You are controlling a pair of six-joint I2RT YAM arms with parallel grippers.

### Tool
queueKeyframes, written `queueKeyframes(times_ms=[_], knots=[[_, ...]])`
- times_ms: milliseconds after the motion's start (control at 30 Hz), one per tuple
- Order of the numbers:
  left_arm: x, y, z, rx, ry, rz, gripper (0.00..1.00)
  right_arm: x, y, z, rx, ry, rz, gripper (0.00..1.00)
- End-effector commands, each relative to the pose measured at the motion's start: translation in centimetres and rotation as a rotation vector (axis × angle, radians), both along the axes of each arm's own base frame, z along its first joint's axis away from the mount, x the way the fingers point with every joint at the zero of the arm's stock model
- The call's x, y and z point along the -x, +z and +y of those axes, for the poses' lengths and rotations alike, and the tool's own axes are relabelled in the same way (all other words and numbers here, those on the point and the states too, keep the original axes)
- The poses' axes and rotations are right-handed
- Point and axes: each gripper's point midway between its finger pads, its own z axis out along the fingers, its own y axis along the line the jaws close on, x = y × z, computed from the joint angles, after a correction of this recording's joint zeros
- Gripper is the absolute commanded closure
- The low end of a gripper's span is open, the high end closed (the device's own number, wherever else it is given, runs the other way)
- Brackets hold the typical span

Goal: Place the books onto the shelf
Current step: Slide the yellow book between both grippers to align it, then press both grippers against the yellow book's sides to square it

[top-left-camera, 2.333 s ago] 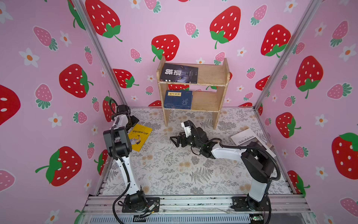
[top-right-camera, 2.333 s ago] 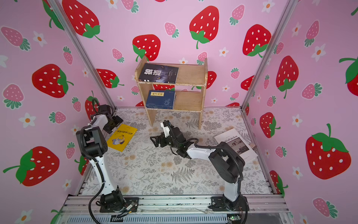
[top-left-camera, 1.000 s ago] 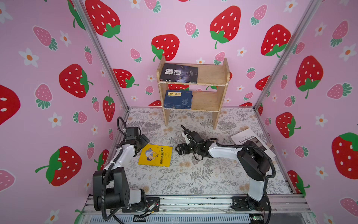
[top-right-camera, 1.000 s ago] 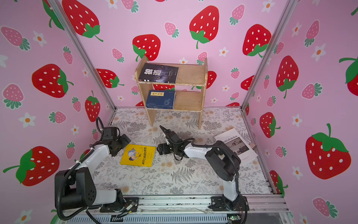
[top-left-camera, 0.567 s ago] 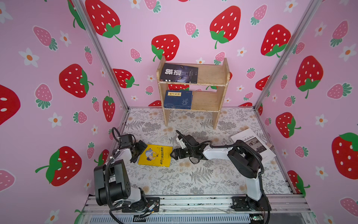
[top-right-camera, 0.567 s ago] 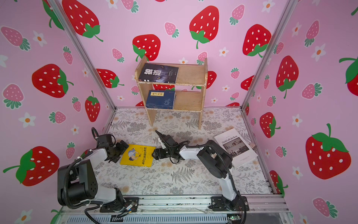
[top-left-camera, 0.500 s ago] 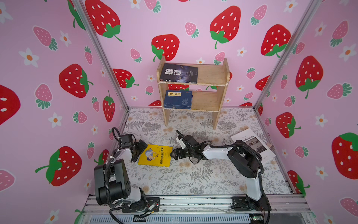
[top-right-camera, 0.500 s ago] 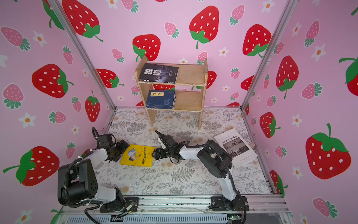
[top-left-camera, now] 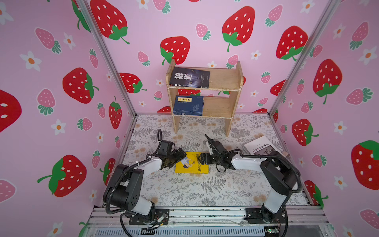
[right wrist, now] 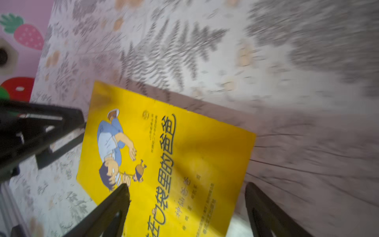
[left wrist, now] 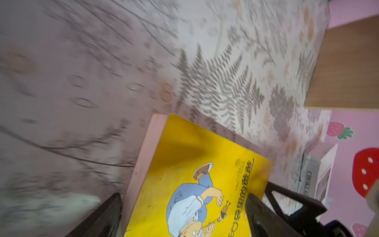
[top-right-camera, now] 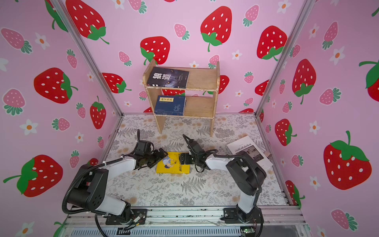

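Yellow book (top-left-camera: 191,164) lay flat mid bench (top-left-camera: 225,190), between claws: left claw (top-left-camera: 178,157) straddled one edge, right claw (top-left-camera: 202,159) the opposite edge; both open, empty.

Both top views are looking down from high above the near edge, facing the far wall (top-left-camera: 205,24) and sharing the whole floor (top-left-camera: 184,190) and the shelf (top-left-camera: 223,78). The left wrist camera is sitting close beside the yellow book (left wrist: 194,174), facing right; the right wrist camera is facing left across the same book, just as close.
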Motion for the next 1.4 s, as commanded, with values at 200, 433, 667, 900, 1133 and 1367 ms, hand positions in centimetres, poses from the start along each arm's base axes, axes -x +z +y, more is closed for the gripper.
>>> queueKeyframes(times_ms=[200,433,667,900,1133,1367], knots=[[-3.1,3.0,-1.6,0.009,0.000,-0.038,0.05,-1.0,2.0,-8.6,0.158,-0.213,-0.108,0.07],[0.4,1.3,-1.1,-0.021,-0.092,0.007,0.06,-1.6,3.3,-6.2,0.135,-0.146,-0.110,0.18],[3.6,0.7,-0.8,0.012,-0.116,0.026,0.08,-2.4,2.5,-3.7,0.119,-0.108,-0.128,0.22],[7.9,-0.8,0.4,0.086,-0.004,0.109,0.09,-5.3,3.3,-0.9,0.163,-0.036,-0.215,0.22],[11.1,-0.4,0.2,0.183,0.077,0.136,0.08,-7.0,2.1,3.0,0.208,0.170,-0.261,0.22],[11.2,0.0,-2.0,0.237,0.070,0.112,0.05,-6.4,-0.3,4.2,0.160,0.189,-0.196,0.21]])
